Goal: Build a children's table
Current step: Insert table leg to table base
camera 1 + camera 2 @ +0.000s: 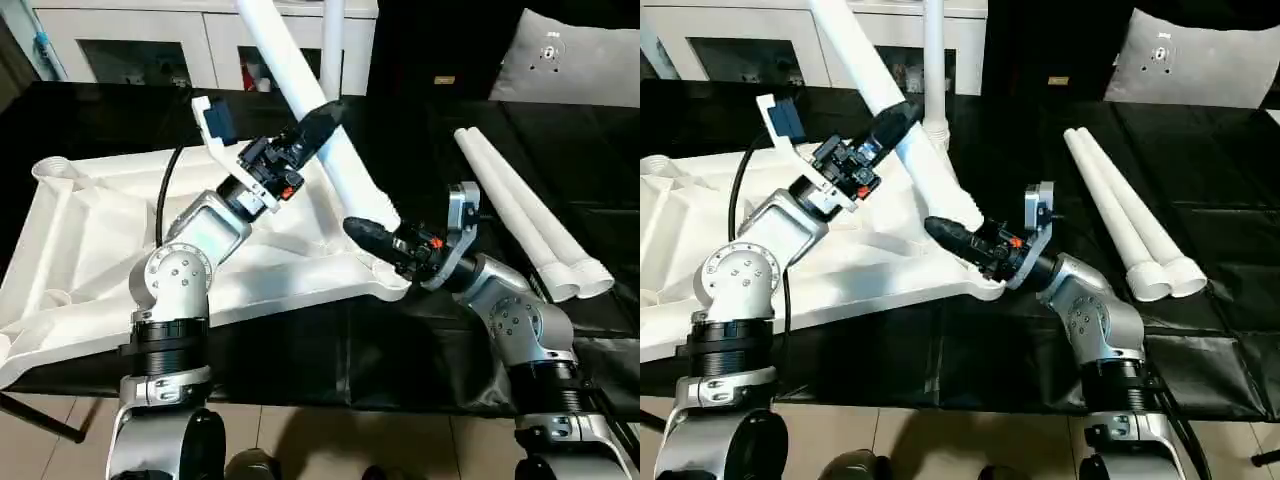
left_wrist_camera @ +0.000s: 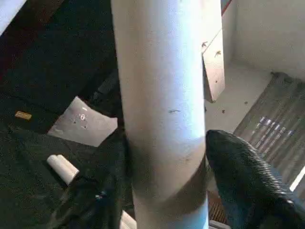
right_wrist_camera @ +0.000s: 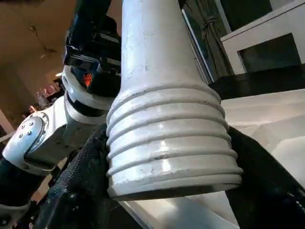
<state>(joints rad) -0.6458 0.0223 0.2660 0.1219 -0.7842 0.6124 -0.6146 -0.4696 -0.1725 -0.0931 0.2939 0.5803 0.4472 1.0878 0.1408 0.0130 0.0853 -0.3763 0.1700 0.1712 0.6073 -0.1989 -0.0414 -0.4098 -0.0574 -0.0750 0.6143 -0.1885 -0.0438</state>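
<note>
Left eye view: we grip one table leg [image 1: 340, 150] with both grippers, left [image 1: 325, 118] mid-shaft, right [image 1: 372, 232] at its threaded end, over the tabletop [image 1: 90, 240]; one leg stands fitted [image 1: 332, 35], two spare legs [image 1: 520, 215] remain.

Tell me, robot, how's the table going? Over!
Both grippers on one leg: left gripper mid-shaft, right gripper at its threaded end by a corner of the upturned tabletop. Two spare legs lie alongside. Nothing blocking.

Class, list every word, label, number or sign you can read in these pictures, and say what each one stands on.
No text can be read anywhere.
Small yellow tag on the dark surface at the back: too small to read.
Table leg, table top and grey panel: no print visible.
</note>
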